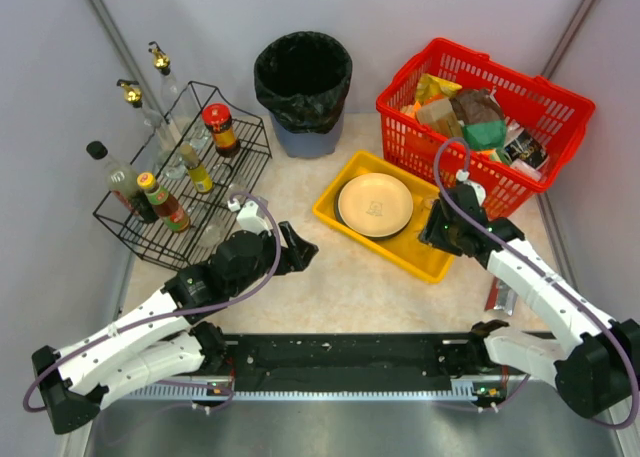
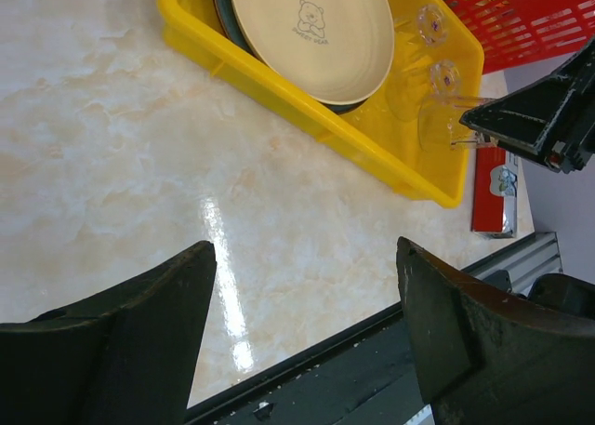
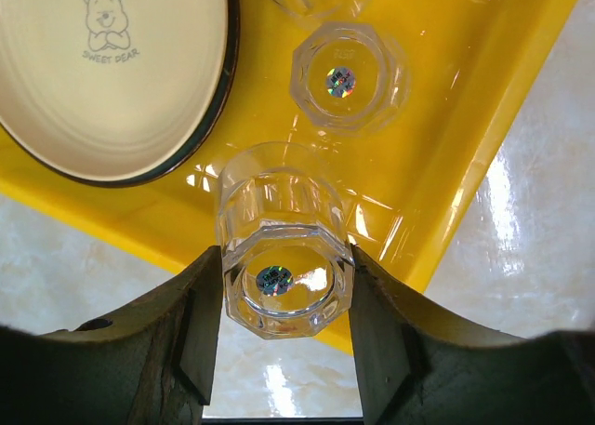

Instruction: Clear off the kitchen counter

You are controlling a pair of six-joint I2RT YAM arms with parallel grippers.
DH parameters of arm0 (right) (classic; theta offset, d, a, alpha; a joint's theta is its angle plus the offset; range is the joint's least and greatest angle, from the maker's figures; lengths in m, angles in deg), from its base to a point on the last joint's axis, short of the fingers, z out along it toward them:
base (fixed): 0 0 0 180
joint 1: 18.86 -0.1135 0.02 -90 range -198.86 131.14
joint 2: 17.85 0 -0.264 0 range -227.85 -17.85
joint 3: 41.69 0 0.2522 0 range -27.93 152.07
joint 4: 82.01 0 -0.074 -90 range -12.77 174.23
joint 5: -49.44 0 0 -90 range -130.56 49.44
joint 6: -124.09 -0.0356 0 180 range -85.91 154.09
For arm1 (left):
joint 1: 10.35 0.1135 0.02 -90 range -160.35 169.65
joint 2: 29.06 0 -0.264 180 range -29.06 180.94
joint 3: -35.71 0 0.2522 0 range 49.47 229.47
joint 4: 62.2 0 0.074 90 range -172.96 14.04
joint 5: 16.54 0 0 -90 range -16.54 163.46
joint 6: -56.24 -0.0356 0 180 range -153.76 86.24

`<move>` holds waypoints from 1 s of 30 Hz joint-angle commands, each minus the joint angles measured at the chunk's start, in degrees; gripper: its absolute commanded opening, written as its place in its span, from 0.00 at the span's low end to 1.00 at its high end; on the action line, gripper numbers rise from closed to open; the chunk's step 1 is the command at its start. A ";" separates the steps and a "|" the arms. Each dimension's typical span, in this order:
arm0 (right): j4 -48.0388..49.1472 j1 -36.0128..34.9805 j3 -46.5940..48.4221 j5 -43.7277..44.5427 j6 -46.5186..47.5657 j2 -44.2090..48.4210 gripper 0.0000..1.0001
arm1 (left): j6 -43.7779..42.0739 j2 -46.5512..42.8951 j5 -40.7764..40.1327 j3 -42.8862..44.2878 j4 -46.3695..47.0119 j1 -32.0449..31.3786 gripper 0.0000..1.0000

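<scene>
The beige marbled kitchen counter lies below both arms. My right gripper is shut on a clear faceted glass and holds it above the near rim of the yellow tray, seen from above at the tray's right corner. Two more clear glasses stand in the tray beside a cream plate with a bear print. My left gripper is open and empty above bare counter, left of the tray; it shows in the top view.
A red basket full of packets stands at the back right. A black-lined bin is at the back centre. A black wire rack with several bottles is at the left. A red packet lies on the counter by the right arm.
</scene>
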 commanded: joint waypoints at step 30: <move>5.81 -5.10 1.53 0.99 8.19 -7.61 0.81 | -8.39 -5.93 5.09 7.05 -15.19 0.15 0.90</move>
